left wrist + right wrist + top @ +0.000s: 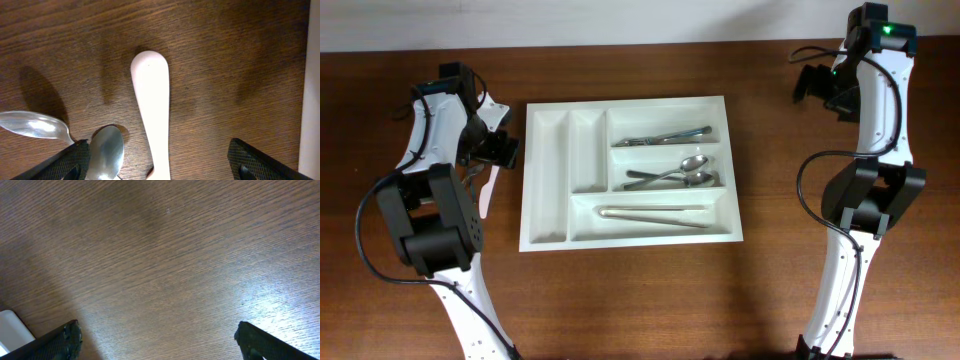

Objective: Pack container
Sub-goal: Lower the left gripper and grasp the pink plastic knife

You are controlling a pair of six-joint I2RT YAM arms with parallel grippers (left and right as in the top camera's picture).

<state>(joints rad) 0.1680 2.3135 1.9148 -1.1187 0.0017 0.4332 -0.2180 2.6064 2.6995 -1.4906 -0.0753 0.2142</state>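
Container (548, 190) lies flat at the middle of the worktop (650, 300), long sides running left to right, with bare wood open all round its rim. Its three long compartments hold metal cutlery: a pair of pieces in the upper one (665, 136), spoons (670, 176) in the middle one, and two long slim pieces (655, 215) in the lowest, each lying clear of the walls.

The left fingers (65, 162) hang just beside the container's left edge, whose white wall (312, 90) shows as a strip at the right border of the left wrist view. They stand wide apart and grip nothing. Between them a white handle (151, 100) lies on the wood, touching neither finger as far as the view shows. Two metal spoon bowls (32, 125) (106, 152) rest next to the nearer finger, crowding that side, while the wood between handle and wall is open.

The right fingers (265, 342) are also spread wide, over plain wood well off the container's far right corner.
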